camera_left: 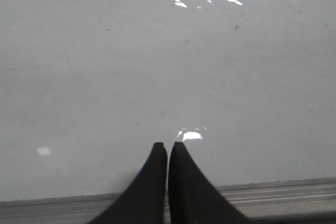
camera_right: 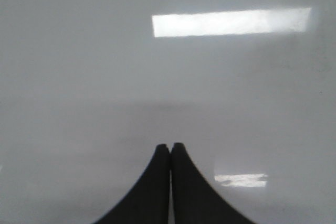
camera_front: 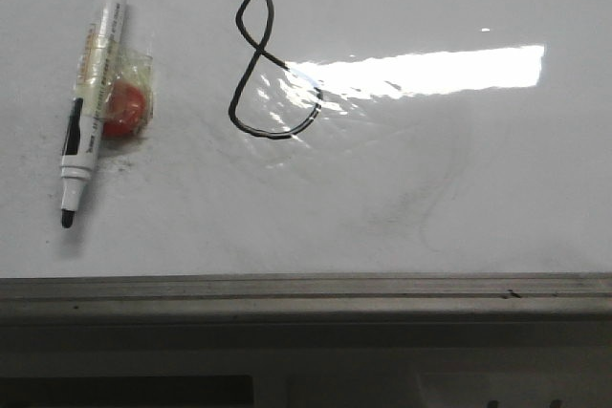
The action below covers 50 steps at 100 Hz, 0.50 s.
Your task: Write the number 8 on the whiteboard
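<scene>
- Centrally in the upper half of the front view, the number 8 (camera_front: 273, 64) stands drawn in thin black line on the whiteboard (camera_front: 459, 198), its narrow pointed upper loop above a wider lower loop that does not quite close.
- A bright strip of glare (camera_front: 421, 72) runs from the figure's right side toward the right of the frame, crossing the lower loop.
- At the upper left lies a marker (camera_front: 91, 93), uncapped, tip pointing toward the lower edge, its black end near the top edge; it is well apart from the figure.
- Touching the marker's right side sits a small red object (camera_front: 126, 107) wrapped in clear tape.
- Faint grey smudges (camera_front: 421, 207) show right of centre.
- The board's grey metal frame (camera_front: 306, 289) crosses the lower part of the front view.
- The left gripper (camera_left: 168, 148) has its black fingers pressed together, holding nothing, above the board near its frame edge.
- The right gripper (camera_right: 170, 148) likewise has its jaws closed and empty over bare glossy white.
</scene>
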Available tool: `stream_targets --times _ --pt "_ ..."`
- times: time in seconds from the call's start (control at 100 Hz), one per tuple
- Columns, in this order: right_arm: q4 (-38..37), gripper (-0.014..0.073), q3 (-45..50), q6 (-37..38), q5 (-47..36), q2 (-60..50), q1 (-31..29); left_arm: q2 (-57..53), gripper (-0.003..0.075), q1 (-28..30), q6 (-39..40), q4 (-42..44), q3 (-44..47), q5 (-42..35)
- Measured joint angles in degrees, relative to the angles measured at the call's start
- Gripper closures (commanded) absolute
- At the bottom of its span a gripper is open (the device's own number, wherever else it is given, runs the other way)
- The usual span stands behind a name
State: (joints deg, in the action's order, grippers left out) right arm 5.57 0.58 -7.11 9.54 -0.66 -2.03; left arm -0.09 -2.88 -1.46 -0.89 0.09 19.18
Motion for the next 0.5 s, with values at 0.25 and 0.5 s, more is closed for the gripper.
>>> stream_targets --times 0.25,0.5 --pt "-2.2 0.0657 0.0 -0.1 4.3 0.0 -4.5 0.0 0.0741 0.0 0.0 0.0 0.0 0.0" --pt "-4.3 0.0657 0.0 1.0 7.7 0.0 -7.1 0.0 0.0741 0.0 0.0 0.0 0.0 0.0"
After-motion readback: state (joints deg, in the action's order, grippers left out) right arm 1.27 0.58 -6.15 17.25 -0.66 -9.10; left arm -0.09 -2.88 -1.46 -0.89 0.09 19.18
